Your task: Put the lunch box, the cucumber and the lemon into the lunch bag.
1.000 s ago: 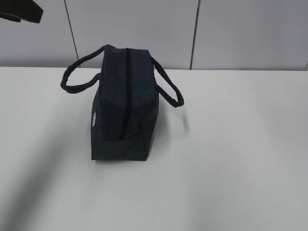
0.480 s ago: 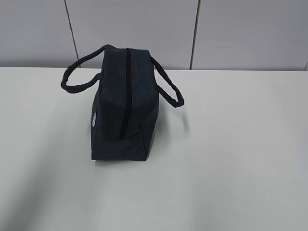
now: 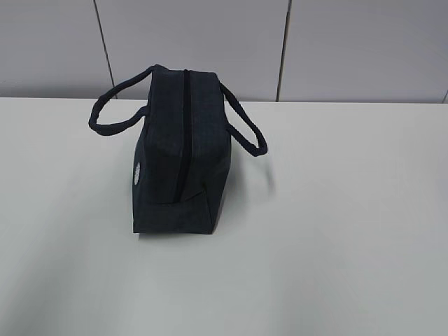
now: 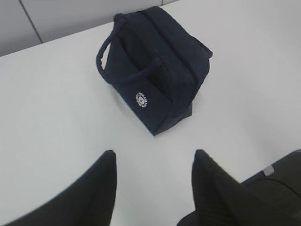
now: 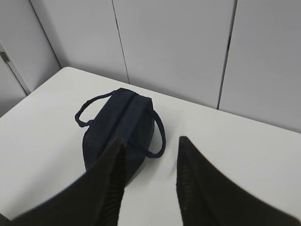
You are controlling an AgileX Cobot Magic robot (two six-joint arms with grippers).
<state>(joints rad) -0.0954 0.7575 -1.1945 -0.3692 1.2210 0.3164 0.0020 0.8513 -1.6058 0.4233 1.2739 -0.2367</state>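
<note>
Well, the lunch bag [image 3: 178, 157] sits zipped on the white table [image 3: 336, 210], left of centre; the left gripper [image 4: 153, 162] and right gripper [image 5: 149, 148] hang above, both parted, empty.

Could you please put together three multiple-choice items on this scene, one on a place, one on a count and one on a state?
1. Where does the boxy dark navy fabric lunch bag stand?
A. On the white table
B. On the floor
C. Hanging from a claw

2. How many loop handles does the bag show?
A. None
B. One
C. Two

3. How is the bag's top zipper?
A. Wide open, with the lining showing
B. Closed along the top
C. Torn off

Answers:
1. A, since the exterior view shows the bag resting on the tabletop, left of the middle, with nothing touching it.
2. C, as one handle loops out on each side, the other to the right.
3. B, because the zipper runs as an unbroken dark line and no lining shows.
</note>
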